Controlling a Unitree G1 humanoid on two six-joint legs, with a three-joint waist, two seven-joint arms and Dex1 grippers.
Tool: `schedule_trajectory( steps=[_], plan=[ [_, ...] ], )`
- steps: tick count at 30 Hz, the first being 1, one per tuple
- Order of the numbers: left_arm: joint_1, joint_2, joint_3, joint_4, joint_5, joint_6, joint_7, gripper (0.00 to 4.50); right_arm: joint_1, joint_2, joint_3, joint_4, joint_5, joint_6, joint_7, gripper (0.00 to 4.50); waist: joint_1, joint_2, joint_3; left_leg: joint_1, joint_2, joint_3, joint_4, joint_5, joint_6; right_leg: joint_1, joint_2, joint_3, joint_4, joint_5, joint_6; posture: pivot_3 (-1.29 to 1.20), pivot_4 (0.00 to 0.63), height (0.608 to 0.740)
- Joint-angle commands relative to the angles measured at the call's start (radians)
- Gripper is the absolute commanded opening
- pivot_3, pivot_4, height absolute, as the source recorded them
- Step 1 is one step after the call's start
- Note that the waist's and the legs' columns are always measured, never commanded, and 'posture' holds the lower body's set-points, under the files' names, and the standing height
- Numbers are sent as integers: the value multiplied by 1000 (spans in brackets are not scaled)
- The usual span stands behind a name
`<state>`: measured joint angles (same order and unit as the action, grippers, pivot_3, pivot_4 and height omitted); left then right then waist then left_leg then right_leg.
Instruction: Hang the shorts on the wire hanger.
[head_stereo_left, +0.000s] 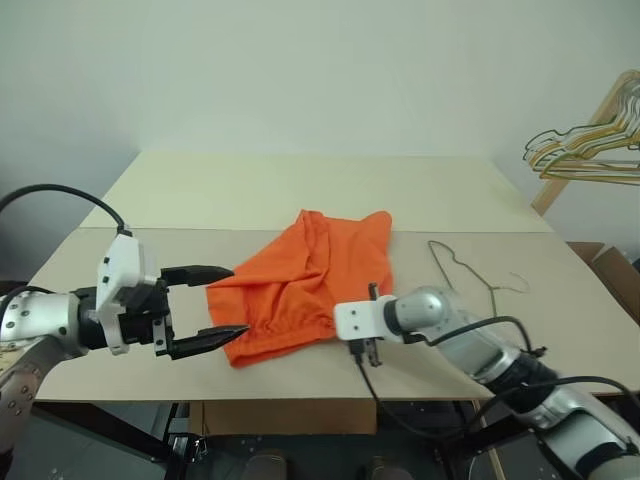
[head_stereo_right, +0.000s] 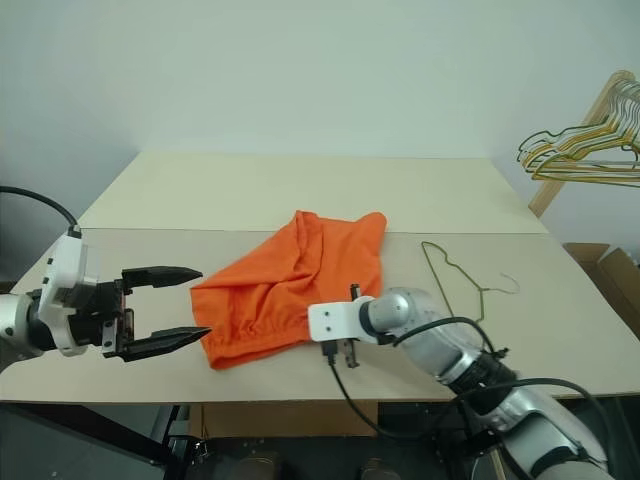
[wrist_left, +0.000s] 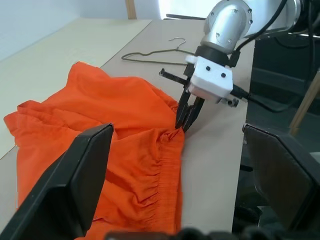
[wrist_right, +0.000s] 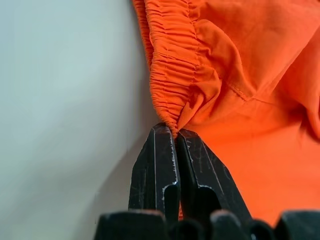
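Left eye view: at the left side, the left gripper (head_stereo_left: 218, 305) hovers well above the pale beige worktop (head_stereo_left: 300, 190) with its jaws spread wide, one black finger above the other. The finger tips point at the left edge of the bright orange soft fabric shorts (head_stereo_left: 300, 280), well above that edge; there is no contact.

The shorts lie crumpled at the centre of the worktop, near its front edge. The gathered elastic waistband (wrist_right: 170, 75) runs along the front side of the heap.

Right of centre, the right gripper (wrist_left: 186, 117) reaches down to the front right corner of the shorts. Its jaws are pressed together and pinch a small fold of fabric at the end of the waistband, as the right wrist view shows.

Further right, the thin grey-olive bare metal wire hanger (head_stereo_left: 465, 270) lies flat on the worktop, just beside the right edge of the shorts and apart from it, with its small hook toward the right.

At the far right, a clustered bunch of yellowish and dark hangers (head_stereo_left: 590, 150) hangs on a light wooden rack (head_stereo_left: 585, 135) beyond the worktop.
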<state>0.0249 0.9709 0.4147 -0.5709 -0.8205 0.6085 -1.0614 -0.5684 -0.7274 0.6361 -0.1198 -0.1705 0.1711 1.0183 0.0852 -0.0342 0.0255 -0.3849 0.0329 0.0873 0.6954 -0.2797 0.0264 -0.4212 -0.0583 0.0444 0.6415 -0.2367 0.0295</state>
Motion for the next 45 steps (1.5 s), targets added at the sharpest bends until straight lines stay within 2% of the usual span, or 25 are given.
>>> schedule_trajectory(
  steps=[1,3,6,10,14,17,19,21,22,24,26,29,33,38,45],
  plan=[
    [-25,-6,-5,11,12,-38,-10,4500,-30,-115,-92,131,26,-342,84,66,-6,0,0,0,0,0,0,0,0,0,0,0,0,0,0,131,0,740],
    [-34,-12,-20,16,19,-46,-12,4500,-79,-151,-92,279,-44,-508,52,66,-16,0,0,1,0,-1,0,0,0,1,0,0,0,0,0,120,0,740],
    [-52,-19,-44,27,29,-58,-16,4500,-164,-146,-83,476,-145,-653,-16,66,-38,0,0,1,0,-1,0,0,0,1,0,1,0,0,0,104,0,740],
    [-81,-27,-77,45,43,-69,-21,4500,-311,-72,-67,737,-352,-735,-279,66,-75,0,0,2,0,-1,-1,1,-1,0,1,2,3,-1,-2,91,0,740],
    [-114,-29,-105,67,54,-77,-33,4500,-380,2,-41,878,-493,-760,-480,1159,-92,0,0,2,0,-2,-1,2,-2,-1,1,3,5,-1,-2,73,0,740],
    [-134,-30,-122,79,58,-82,-37,4500,-391,2,-35,899,-549,-769,-526,2163,-97,0,0,1,0,-3,-1,2,-3,-1,1,3,5,-1,-2,66,0,740],
    [-143,-29,-127,86,59,-83,-42,4500,-384,-29,-46,873,-551,-770,-490,2935,-95,1,1,0,-1,-4,-1,2,-3,-1,0,3,5,-1,-2,60,0,740],
    [-149,-28,-133,90,59,-82,-47,4500,-352,-89,-80,799,-499,-754,-373,3515,-93,2,1,0,-1,-4,-1,2,-2,-1,0,3,5,-1,-2,51,0,740],
    [-151,-28,-134,90,59,-81,-49,4500,-337,-110,-94,769,-477,-745,-332,3960,-91,2,1,0,-1,-5,-1,2,-2,-1,0,2,4,-1,-2,49,0,740],
    [-154,-29,-136,91,58,-78,-53,4500,-285,-163,-140,656,-411,-695,-241,4487,-92,2,1,0,-1,-6,-1,1,-1,0,0,2,4,-2,-1,42,0,740],
    [-155,-28,-138,94,56,-75,-59,4500,-224,-210,-189,537,-316,-645,-135,4487,-96,2,1,0,0,-7,-1,1,-1,0,0,2,5,-2,-1,33,0,740],
    [-160,-28,-154,105,61,-79,-77,4500,-63,-247,-309,232,-13,-421,41,4487,-105,2,1,3,1,-11,-1,1,-1,1,1,3,5,-1,-1,17,0,740],
    [-172,-34,-171,109,64,-80,-87,4500,82,-228,-370,-54,144,-150,106,4487,-111,3,1,5,1,-12,-1,1,-1,2,2,4,7,-1,-1,3,0,740],
    [-188,-38,-191,117,72,-87,-102,4500,206,-153,-296,-270,100,93,70,4487,-101,2,1,9,1,-11,0,1,-1,6,2,3,6,-2,-1,-2,0,740],
    [-210,-35,-204,133,78,-90,-122,4500,197,-1,-140,-274,-88,325,-26,4487,-100,2,1,7,1,-3,0,1,-1,3,2,3,6,-2,-1,-2,0,740]
  ],
)
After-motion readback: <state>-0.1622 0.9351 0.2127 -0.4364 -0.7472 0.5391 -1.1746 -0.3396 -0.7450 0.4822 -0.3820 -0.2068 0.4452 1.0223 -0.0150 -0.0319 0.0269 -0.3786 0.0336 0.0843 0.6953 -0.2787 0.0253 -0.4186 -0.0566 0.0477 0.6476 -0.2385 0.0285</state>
